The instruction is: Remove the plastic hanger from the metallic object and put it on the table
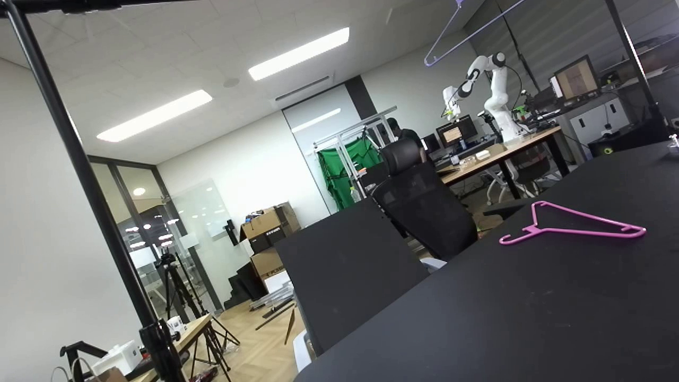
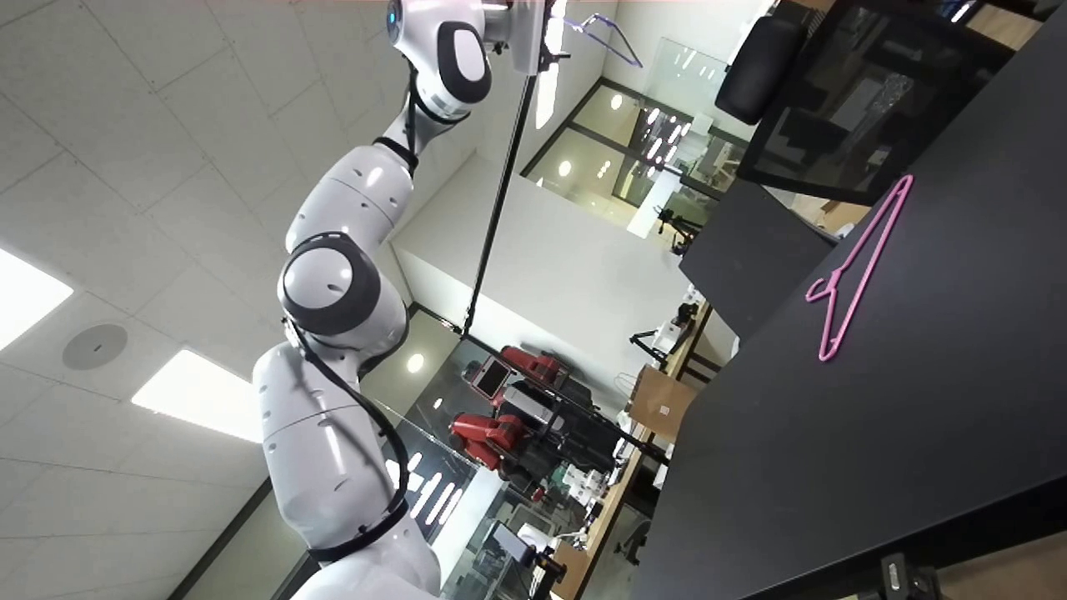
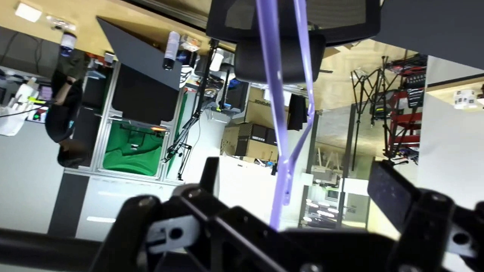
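Observation:
The lavender hanger [image 3: 278, 113] runs down the middle of the upside-down wrist view. Its narrow end lies between the fingers of my gripper [image 3: 300, 185], which are wide apart. Neither finger appears to touch it. It also hangs high at the top edge of an exterior view [image 1: 475, 33] and beside my hand in an exterior view [image 2: 638, 63]. Its hook and what it hangs on are hidden or cut off. A dark metal bar [image 3: 45, 243] crosses the lower left of the wrist view. The black table [image 1: 504, 313] is far below the hanger; it also shows in an exterior view [image 2: 800, 467].
A magenta-pink hanger [image 1: 594, 232] lies on the table, also in an exterior view [image 2: 834, 280]. Black frame posts [image 1: 79, 143] stand around the workspace, with a top bar [image 1: 69, 5]. A black chair [image 1: 429, 207] and a black panel [image 1: 350, 270] stand beyond the table edge.

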